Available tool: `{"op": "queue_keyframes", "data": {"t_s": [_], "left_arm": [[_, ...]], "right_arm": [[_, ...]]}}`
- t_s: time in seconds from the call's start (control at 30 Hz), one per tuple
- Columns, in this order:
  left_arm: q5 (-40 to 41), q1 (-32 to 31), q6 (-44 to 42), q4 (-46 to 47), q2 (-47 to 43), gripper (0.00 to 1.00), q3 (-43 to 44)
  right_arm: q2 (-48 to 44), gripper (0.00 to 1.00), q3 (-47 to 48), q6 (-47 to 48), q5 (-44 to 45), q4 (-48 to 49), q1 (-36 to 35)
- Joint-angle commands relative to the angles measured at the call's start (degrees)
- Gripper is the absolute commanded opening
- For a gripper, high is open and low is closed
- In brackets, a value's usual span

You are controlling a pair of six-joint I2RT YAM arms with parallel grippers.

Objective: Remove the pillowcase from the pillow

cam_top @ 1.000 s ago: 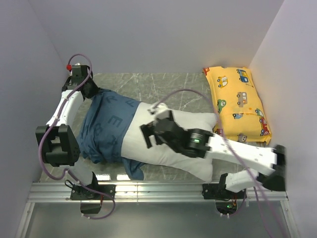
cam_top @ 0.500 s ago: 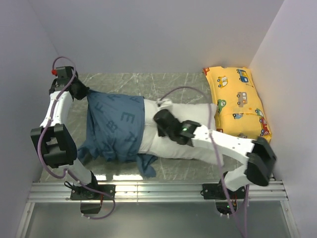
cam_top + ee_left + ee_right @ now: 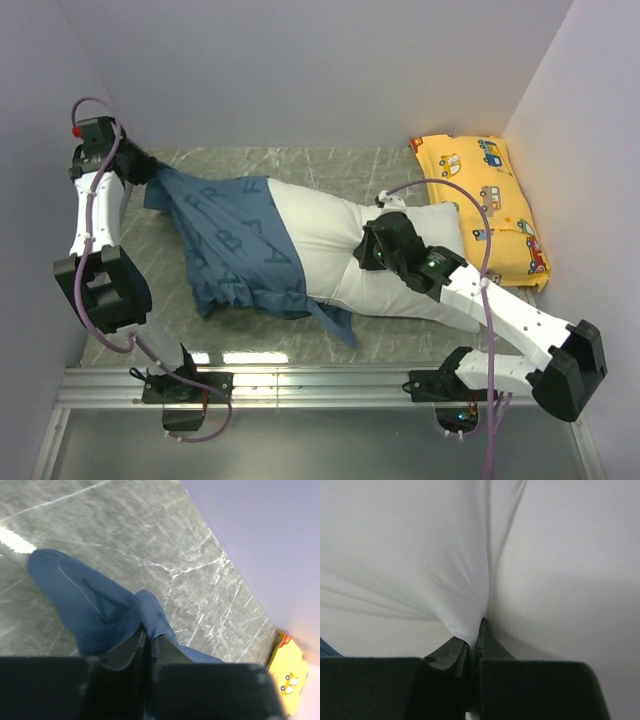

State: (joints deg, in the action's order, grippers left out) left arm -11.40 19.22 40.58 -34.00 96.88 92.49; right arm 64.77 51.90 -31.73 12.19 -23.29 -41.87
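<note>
Pillow (image 3: 335, 235) lies lengthwise across the marbled table (image 3: 300, 165), running left to right, its left end sheathed in the blue pillowcase (image 3: 235, 250). At the far-left corner the left gripper (image 3: 143, 168) is pinched tight on a bunch of the case, while the right gripper (image 3: 372, 248) is clamped on a fold of bare white pillow. The case looks set to slide off leftward along that axis, and the left arm is the nearer to it
</note>
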Motion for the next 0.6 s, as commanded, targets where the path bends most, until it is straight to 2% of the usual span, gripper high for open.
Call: {"op": "queue_keyframes", "data": {"t_s": [0.0, 0.03, 0.07, 0.17, 0.3, 0.37, 0.43, 0.5, 0.57], "left_arm": [[3.55, -5.05, -6.27, 3.16, 1.29, 0.33, 6.9], [5.06, -8.29, -7.26, 2.54, 0.94, 0.43, 7.18], [5.77, -9.54, -7.61, 2.01, -0.8, 0.61, 6.83], [7.35, -13.41, -8.06, 3.41, -5.28, 0.76, 1.75], [11.22, -18.77, -9.29, 2.36, -15.74, 0.8, -6.24], [11.22, -23.51, -9.2, 2.97, -22.13, 0.8, -10.64], [14.9, -27.81, -8.41, 2.28, -26.37, 0.8, -17.49], [16.49, -30.02, -7.89, 2.45, -32.68, 0.79, -24.94], [17.11, -31.79, -7.45, 0.78, -38.4, 0.79, -28.57]], "right_arm": [[2.62, 0.0, 3.28, 1.4, -2.15, -6.52, 1.53], [3.42, 0.0, 4.34, 1.75, -2.95, -6.25, 1.53], [4.21, 0.0, 6.44, 1.84, -3.83, -6.16, 1.53], [7.64, 0.0, 9.35, 2.63, -4.62, -5.81, 1.61], [12.55, 0.0, 14.09, 2.72, -6.03, -4.49, 1.79], [14.32, 0.0, 17.25, 2.9, -6.21, -4.31, 2.05], [17.05, 0.0, 19.98, 2.81, -6.91, -4.92, 2.49], [19.24, 0.0, 23.49, 2.99, -7.09, -5.27, 2.93], [21.26, 0.0, 26.74, 3.07, -7.44, -5.8, 3.72]]}}
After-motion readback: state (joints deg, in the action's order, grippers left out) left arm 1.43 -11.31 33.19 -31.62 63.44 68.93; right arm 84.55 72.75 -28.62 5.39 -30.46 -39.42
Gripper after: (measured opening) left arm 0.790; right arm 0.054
